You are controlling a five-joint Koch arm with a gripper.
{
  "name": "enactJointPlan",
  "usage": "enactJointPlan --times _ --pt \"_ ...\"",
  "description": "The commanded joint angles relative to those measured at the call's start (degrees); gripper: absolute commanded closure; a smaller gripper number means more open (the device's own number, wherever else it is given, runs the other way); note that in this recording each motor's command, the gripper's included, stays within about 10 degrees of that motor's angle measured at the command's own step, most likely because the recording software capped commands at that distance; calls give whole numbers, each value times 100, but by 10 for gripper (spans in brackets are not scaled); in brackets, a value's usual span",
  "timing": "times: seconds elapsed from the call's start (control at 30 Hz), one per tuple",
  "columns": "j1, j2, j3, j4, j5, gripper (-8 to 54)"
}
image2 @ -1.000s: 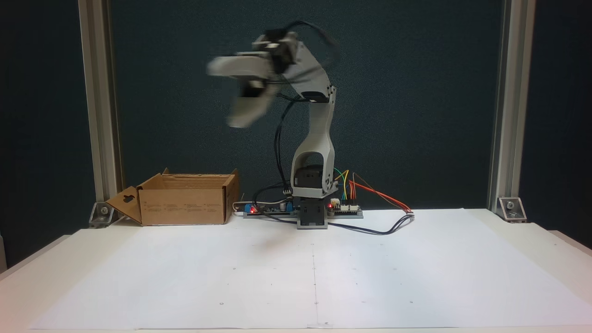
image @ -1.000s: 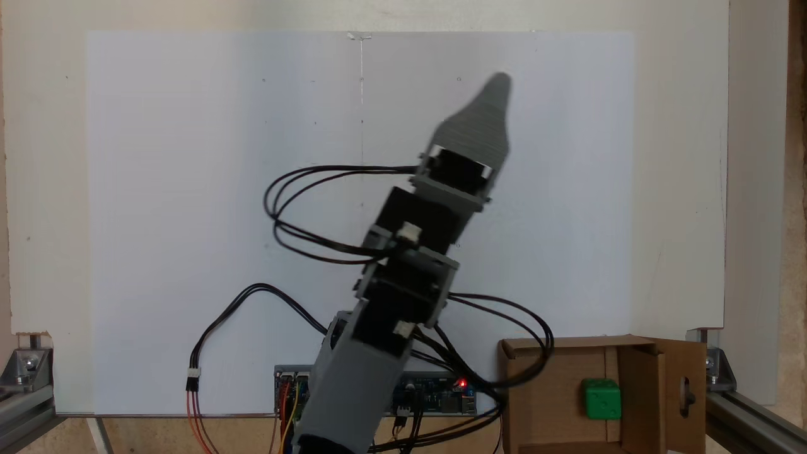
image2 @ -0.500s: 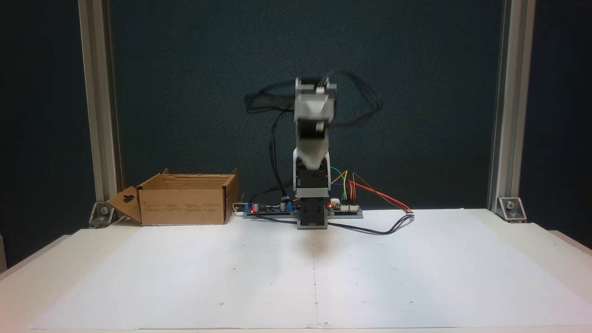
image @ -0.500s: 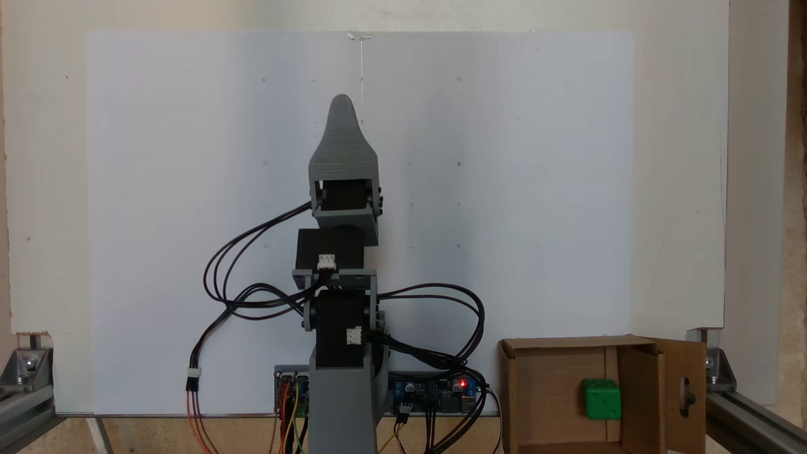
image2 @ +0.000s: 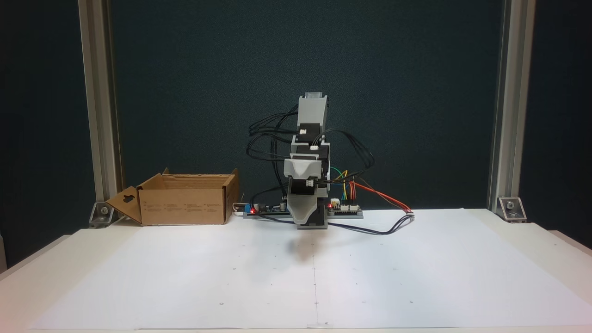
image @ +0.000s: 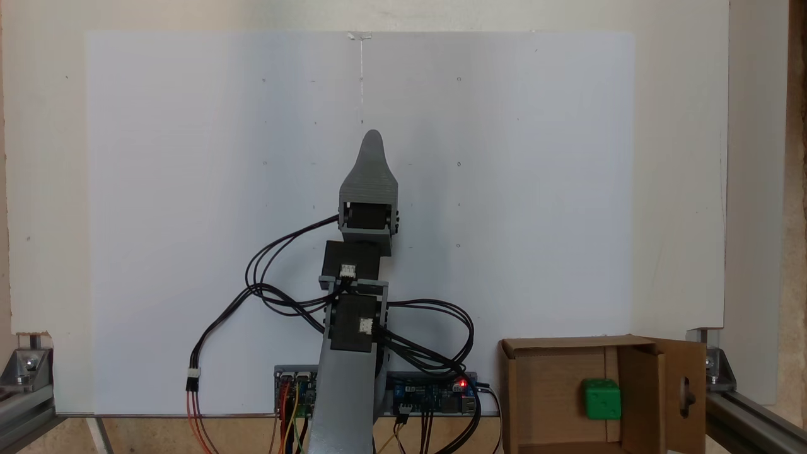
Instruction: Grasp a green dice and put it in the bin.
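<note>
While the green dice [image: 601, 398] lies in the bin [image: 548, 391], the arm folds low over the table, fingers partly open.

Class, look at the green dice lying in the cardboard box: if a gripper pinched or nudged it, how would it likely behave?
The green dice looks like hard plastic, so probably stiff under a pinch. Small beside the bin, so likely light. Flat faces suggest sliding when nudged, though rounded edges might let it tumble.
</note>
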Motion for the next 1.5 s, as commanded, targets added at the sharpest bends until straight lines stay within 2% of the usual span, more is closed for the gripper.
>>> enactJointPlan --times 0.0,0.7,1.47 --pt "18 633 -26 -956 237 12" --pt "-9 633 2347 -5755 264 9" --pt "-132 606 2382 -5836 255 9"
